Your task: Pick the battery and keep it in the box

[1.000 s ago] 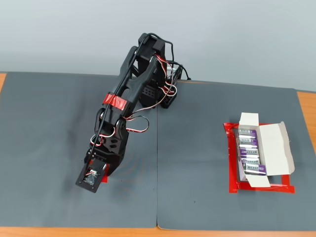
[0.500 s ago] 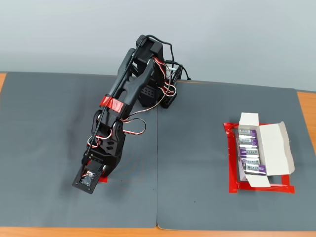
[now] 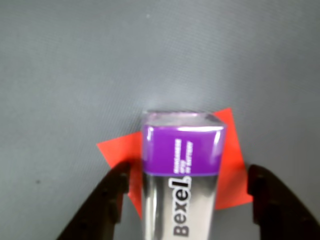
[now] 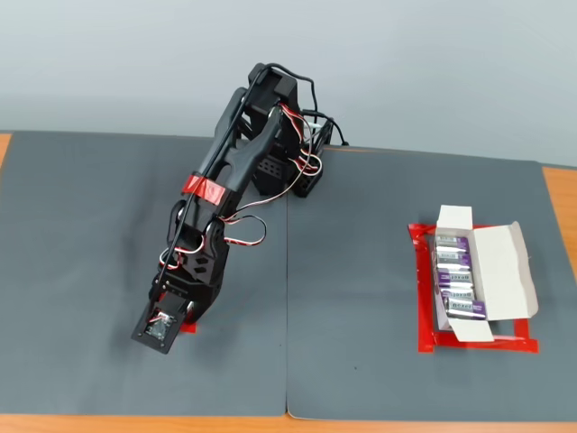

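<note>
The battery (image 3: 182, 165), purple at one end and silver on the rest with dark "Bexel" lettering, lies on its side on a flat red tape patch (image 3: 117, 150) in the wrist view. My gripper (image 3: 189, 169) is open, one black finger (image 3: 112, 197) on each side of the battery. The left finger is close to it and the right one stands further off. In the fixed view my gripper (image 4: 167, 320) points down at the left of the mat and hides the battery. The white box (image 4: 500, 271) lies open far to the right with several batteries (image 4: 455, 280) inside.
A red tape rectangle outline (image 4: 420, 298) frames the box. The arm's base (image 4: 288, 171) stands at the back middle of the grey mat (image 4: 361, 361). A seam in the mat runs down its middle.
</note>
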Tool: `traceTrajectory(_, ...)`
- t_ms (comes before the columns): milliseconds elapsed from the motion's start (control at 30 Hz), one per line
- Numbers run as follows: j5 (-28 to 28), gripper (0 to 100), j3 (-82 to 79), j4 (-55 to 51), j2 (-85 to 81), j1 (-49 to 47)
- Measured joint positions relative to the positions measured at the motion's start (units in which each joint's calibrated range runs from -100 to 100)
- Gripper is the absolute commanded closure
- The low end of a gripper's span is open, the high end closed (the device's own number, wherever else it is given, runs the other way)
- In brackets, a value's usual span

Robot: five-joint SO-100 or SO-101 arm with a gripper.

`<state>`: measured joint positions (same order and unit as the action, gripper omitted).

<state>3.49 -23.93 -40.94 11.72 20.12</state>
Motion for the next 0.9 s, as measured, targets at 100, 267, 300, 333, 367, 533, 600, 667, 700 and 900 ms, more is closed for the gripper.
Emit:
traceTrajectory(100,-0.05,73,0.00,-0.43,0.00,0.07)
traceTrajectory(267,-0.24,77,0.09,-1.47,0.00,0.07)
traceTrajectory(300,-0.24,80,0.36,-1.47,0.00,0.07)
traceTrajectory(333,0.00,83,0.36,-1.47,0.00,0.07)
traceTrajectory(367,0.00,87,0.36,-1.47,0.00,0.07)
traceTrajectory(533,0.00,93,0.36,-1.47,0.00,0.15)
traceTrajectory(600,0.00,94,0.36,-1.47,0.00,0.15)
traceTrajectory(667,0.00,94,0.36,-1.47,0.00,0.15)
traceTrajectory(700,0.00,94,0.36,-1.47,0.00,0.15)
traceTrajectory(900,0.00,94,0.36,-1.47,0.00,0.15)
